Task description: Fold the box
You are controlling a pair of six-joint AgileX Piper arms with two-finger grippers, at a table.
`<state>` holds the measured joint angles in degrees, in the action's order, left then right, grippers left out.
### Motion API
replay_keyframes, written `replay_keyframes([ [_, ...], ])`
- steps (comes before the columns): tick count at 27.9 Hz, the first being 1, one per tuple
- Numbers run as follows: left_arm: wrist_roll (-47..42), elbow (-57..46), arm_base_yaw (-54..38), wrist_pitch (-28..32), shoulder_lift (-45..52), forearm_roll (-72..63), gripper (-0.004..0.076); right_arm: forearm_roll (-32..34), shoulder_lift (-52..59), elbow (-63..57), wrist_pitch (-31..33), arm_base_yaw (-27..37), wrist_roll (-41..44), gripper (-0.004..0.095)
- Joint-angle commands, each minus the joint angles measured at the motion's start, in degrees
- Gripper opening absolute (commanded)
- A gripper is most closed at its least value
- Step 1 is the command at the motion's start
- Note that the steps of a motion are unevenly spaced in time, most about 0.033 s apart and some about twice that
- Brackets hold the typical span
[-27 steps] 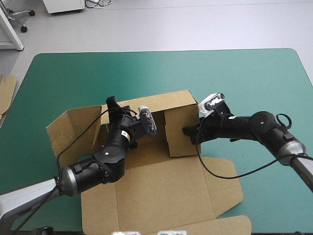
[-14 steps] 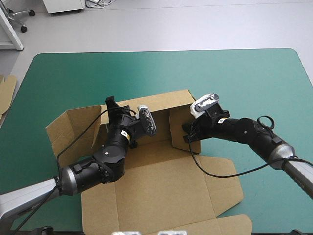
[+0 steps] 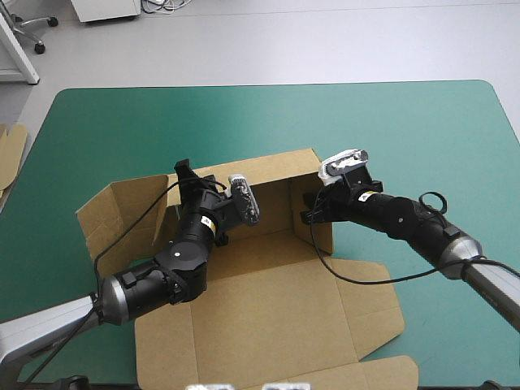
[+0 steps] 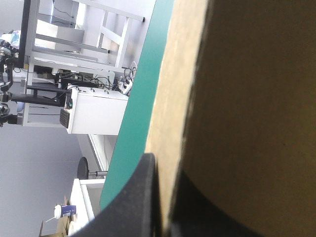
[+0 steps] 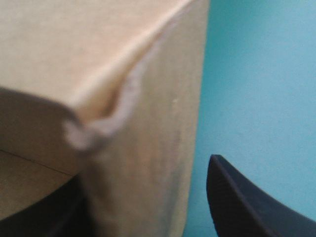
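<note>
High view: the box (image 3: 268,301) lies at the middle of the cover (image 3: 390,122), partly built. Its back wall at 12 o'clock stands and the 3 o'clock wall is upright. The 9 o'clock wall splays outward and the lid lies flat toward 6 o'clock, so raising and tucking look left to do. The left gripper (image 3: 187,172) reaches forward to the back wall. The right gripper (image 3: 312,214) is at the 3 o'clock wall.

Left wrist view: the fingers (image 4: 133,202) pinch the board's edge, all but closed.

Right wrist view: the fingers (image 5: 237,207) stand wide apart, straddling the wall's corner, with cover showing beside one.
</note>
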<state>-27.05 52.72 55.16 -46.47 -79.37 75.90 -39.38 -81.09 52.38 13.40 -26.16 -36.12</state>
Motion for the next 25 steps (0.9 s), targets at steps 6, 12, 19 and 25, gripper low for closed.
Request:
replay_keyframes([
  [6, -2.4, 1.1, 0.0, -1.2, 1.4, 0.0, -0.0014, 0.8, 1.0, 1.2, -9.2, -5.1, 0.3, 0.0494],
  [12, -2.6, 1.1, 0.0, -1.3, 1.4, 0.2, -0.0014, 2.5, 0.5, 1.2, -12.1, -5.1, 0.4, 0.0469],
  [19, -2.9, 1.1, 0.0, -1.5, 1.4, 1.3, -0.0014, 2.4, -1.4, 1.2, -9.0, -5.1, 0.4, 0.0044],
  [25, -5.5, 1.1, 0.0, -1.4, 1.4, 4.0, -0.0014, 2.1, -2.0, 1.2, -7.6, -5.1, 1.7, -0.0011],
])
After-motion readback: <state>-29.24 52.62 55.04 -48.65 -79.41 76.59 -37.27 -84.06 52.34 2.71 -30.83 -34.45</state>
